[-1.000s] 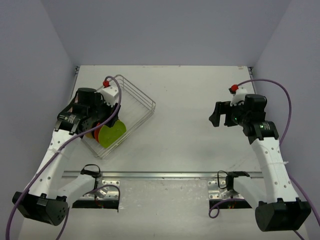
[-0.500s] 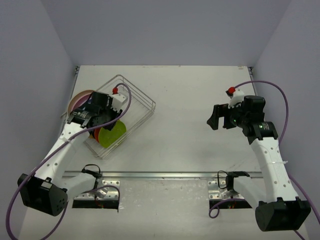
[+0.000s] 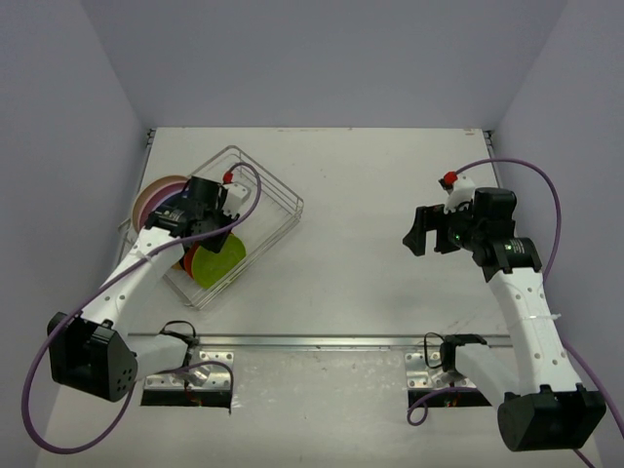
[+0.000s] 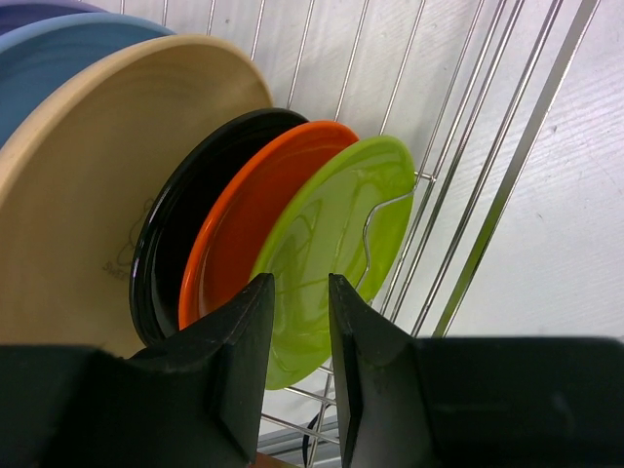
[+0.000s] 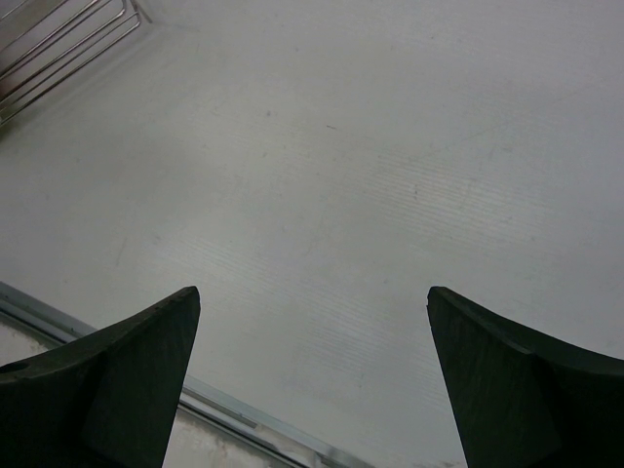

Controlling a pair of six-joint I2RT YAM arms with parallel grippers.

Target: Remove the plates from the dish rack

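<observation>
The dish rack (image 3: 268, 195) is a silver wire basket at the table's left. Plates stand in a row in it: lime green (image 4: 331, 234), orange (image 4: 253, 214), black (image 4: 195, 214), tan (image 4: 97, 175) and blue (image 4: 58, 58). From above the lime green plate (image 3: 216, 261) is nearest the front. Pink and cream plates (image 3: 156, 190) show at the rack's far-left side. My left gripper (image 3: 200, 226) hovers over the row. Its jaws (image 4: 300, 283) stand a narrow gap apart just above the lime green plate's rim, holding nothing. My right gripper (image 3: 417, 234) is wide open and empty over bare table (image 5: 312, 292).
A metal rail (image 3: 322, 341) runs across the table's near side, with both arm bases in front of it. A corner of the rack (image 5: 58, 49) shows at the top left of the right wrist view. Grey walls close in the table on three sides.
My left gripper has come down over the plate row. The right arm has barely shifted.
</observation>
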